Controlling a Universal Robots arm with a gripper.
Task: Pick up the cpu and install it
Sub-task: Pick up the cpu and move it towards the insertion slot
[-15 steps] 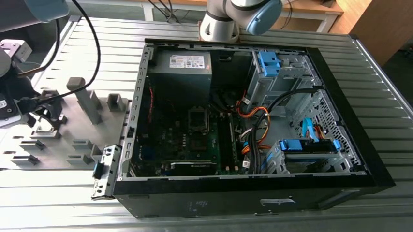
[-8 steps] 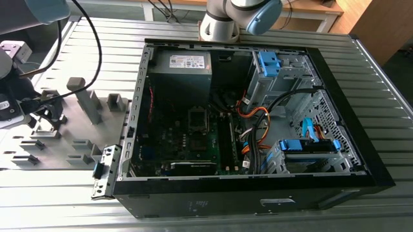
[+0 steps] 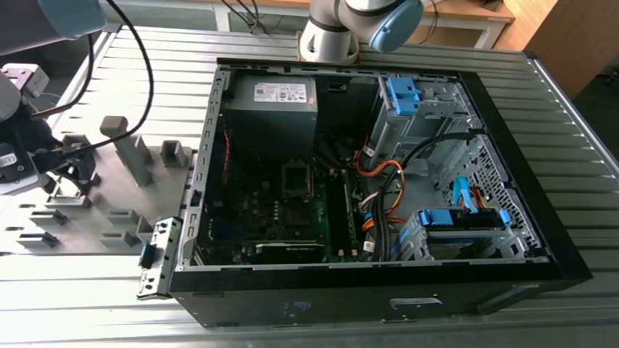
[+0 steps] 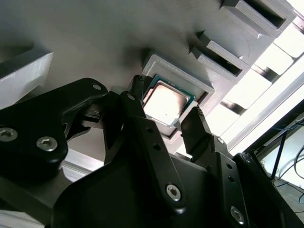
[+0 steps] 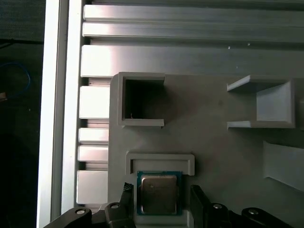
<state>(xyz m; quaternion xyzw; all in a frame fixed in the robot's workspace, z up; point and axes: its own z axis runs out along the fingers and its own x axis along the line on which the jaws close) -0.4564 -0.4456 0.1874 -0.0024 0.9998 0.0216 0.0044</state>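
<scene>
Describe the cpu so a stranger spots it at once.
On the exterior view's left of the computer case lies a grey fixture plate. In its shallow pocket sits the cpu, a flat silver square edged green among plain grey holders.

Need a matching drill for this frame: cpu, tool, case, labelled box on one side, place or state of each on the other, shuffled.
1. cpu
2. tool
3. case
4. labelled box

a. open, straddling the cpu
b. inside the case
c. in a recess of the grey tray
d. side off, lying on the table

Pairs: 1c, 2a, 3d, 4b
</scene>
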